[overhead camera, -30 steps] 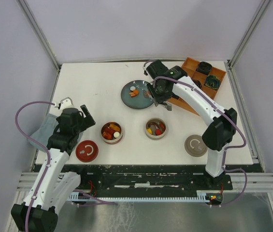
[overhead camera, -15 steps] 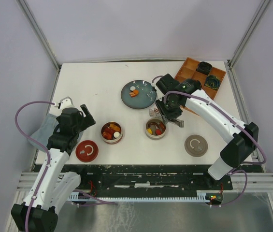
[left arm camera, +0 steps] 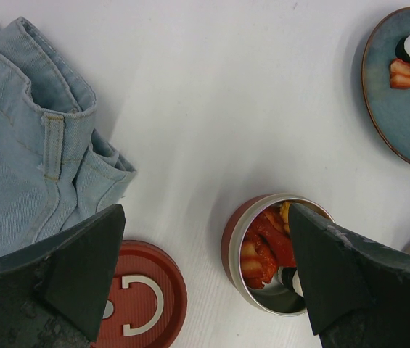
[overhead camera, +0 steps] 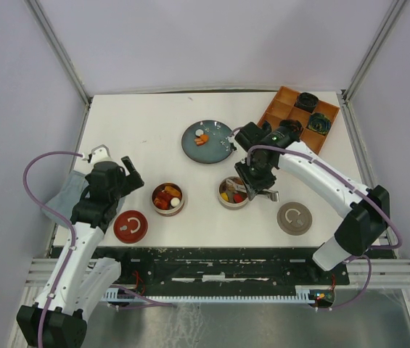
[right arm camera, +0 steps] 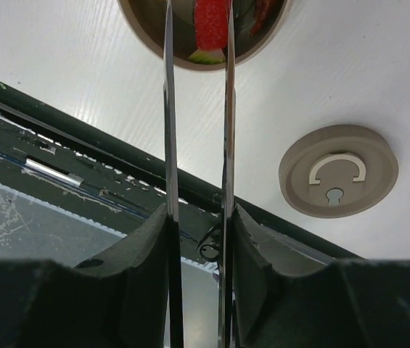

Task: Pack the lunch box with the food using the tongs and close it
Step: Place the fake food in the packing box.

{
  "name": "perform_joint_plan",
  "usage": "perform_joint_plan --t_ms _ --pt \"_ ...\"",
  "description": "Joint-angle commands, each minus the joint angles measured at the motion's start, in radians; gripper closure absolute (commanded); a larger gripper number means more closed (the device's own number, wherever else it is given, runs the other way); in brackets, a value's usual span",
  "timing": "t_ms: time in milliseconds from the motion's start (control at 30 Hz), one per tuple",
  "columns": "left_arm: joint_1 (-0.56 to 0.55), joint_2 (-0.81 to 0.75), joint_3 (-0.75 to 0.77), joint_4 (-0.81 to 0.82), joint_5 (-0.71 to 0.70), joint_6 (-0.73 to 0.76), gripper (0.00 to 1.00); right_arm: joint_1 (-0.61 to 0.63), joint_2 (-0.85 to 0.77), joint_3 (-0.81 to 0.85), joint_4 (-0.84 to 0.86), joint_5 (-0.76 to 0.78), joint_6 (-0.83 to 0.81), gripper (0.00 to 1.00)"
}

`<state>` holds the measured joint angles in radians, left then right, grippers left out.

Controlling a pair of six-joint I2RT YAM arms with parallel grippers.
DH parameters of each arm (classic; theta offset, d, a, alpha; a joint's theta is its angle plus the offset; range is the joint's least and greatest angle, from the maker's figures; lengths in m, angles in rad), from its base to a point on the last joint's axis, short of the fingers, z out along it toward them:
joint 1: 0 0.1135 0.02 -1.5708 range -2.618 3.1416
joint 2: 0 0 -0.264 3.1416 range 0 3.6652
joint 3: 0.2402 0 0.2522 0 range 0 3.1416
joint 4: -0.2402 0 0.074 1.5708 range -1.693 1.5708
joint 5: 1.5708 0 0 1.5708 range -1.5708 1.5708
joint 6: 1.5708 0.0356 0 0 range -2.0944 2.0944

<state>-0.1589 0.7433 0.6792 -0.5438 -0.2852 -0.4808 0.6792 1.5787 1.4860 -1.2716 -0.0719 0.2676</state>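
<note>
My right gripper (overhead camera: 254,180) (right arm camera: 197,217) is shut on the silver tongs (right arm camera: 167,109), one finger pressing each arm. A red piece of food (right arm camera: 211,20) lies beneath the tongs, in the grey tin of the lunch box (overhead camera: 234,193) (right arm camera: 270,40), which holds several pieces. The red tin (overhead camera: 168,198) (left arm camera: 235,243) also holds food. A few pieces (overhead camera: 202,138) (left arm camera: 408,64) lie on the blue plate (overhead camera: 215,148) (left arm camera: 400,116). Both lids lie on the table, red (overhead camera: 130,226) (left arm camera: 136,297) and grey (overhead camera: 294,217) (right arm camera: 337,171). My left gripper (overhead camera: 133,174) (left arm camera: 205,279) is open, above the gap between red lid and red tin.
An orange divided tray (overhead camera: 284,109) with dark coiled rosettes (overhead camera: 319,123) stands at the back right. Folded jeans (overhead camera: 67,196) (left arm camera: 30,145) lie at the left edge beside my left arm. The table's near edge and a black rail (right arm camera: 81,138) run under the right wrist.
The right arm has swung from the blue plate toward me and now holds the tongs over the grey tin. The left arm has not moved.
</note>
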Motion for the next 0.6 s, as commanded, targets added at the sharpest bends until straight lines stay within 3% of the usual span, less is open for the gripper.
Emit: perform_joint_plan --t_ms 0,567 --pt "0.003 -0.007 0.000 0.039 -0.001 0.030 0.01 0.021 -0.009 0.014 0.040 -0.027 0.013 0.58" --pt "0.004 -0.011 -0.001 0.040 -0.004 0.028 0.01 0.038 0.020 -0.029 0.075 0.033 0.035 0.55"
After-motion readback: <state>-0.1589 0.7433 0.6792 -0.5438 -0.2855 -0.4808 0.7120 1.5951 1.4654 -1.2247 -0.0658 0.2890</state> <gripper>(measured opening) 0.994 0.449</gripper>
